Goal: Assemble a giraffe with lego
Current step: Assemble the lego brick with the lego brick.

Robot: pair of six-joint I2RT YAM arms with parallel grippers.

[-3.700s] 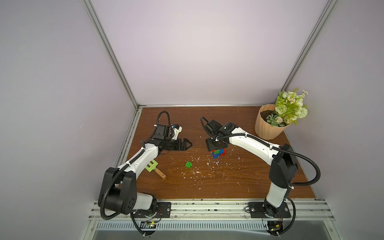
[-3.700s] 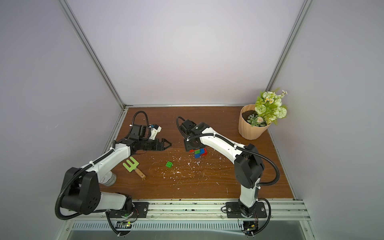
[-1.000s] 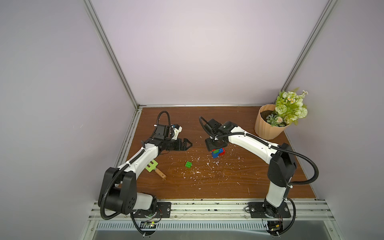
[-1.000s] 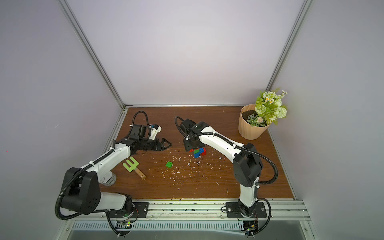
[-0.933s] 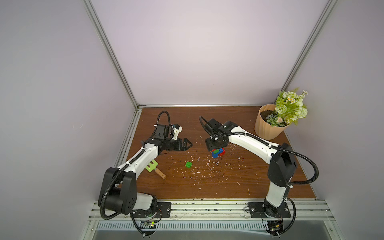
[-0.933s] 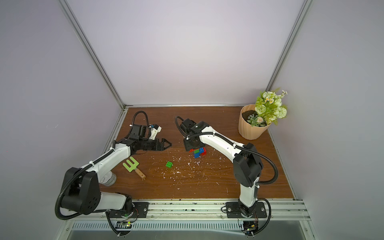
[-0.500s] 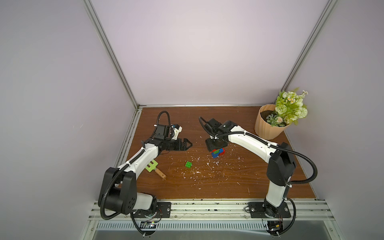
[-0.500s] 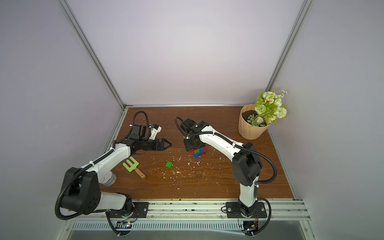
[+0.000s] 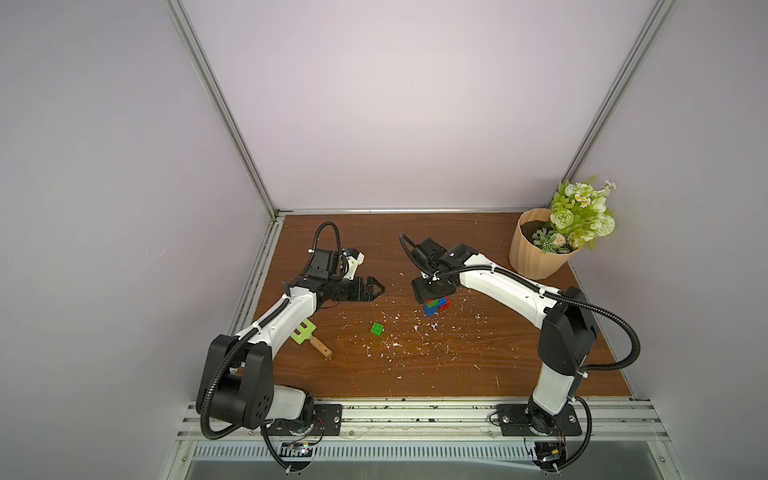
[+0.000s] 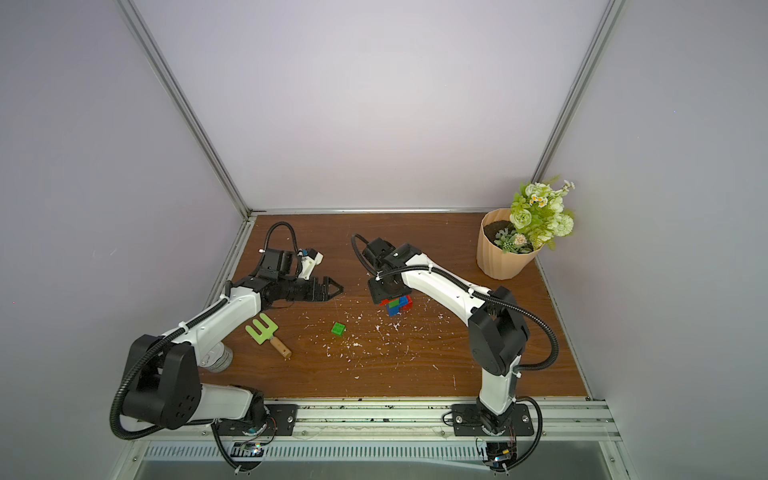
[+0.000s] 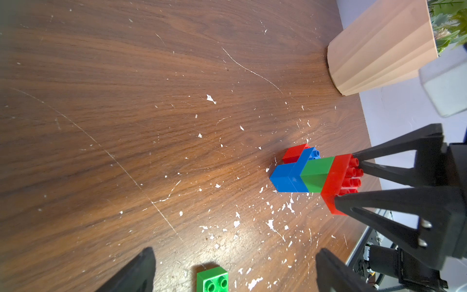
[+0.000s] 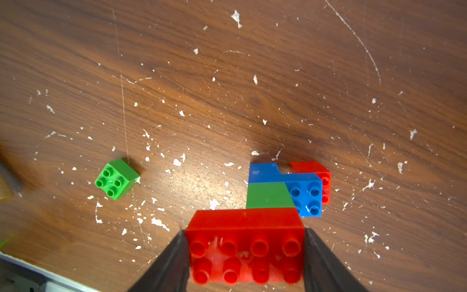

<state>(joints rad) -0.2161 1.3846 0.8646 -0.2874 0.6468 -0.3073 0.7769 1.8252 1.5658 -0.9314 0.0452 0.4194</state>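
Between right tool [image 12: 244, 231] fingertips, the giraffe [image 12: 269, 197]

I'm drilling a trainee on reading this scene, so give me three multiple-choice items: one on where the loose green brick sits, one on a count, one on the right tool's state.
1. Where is the loose green brick relative to the giraffe? A stacked on it; B on the table, apart from it; C lifted in the air.
2. How many studs does that brick show? A two; B eight; C four.
3. The right tool is: A shut on the giraffe's red top brick; B open and empty; C shut on the loose green brick.
Answers: 1 B, bare wood shows between them; 2 C, a two-by-two square of studs; 3 A, both fingers press the brick's ends.
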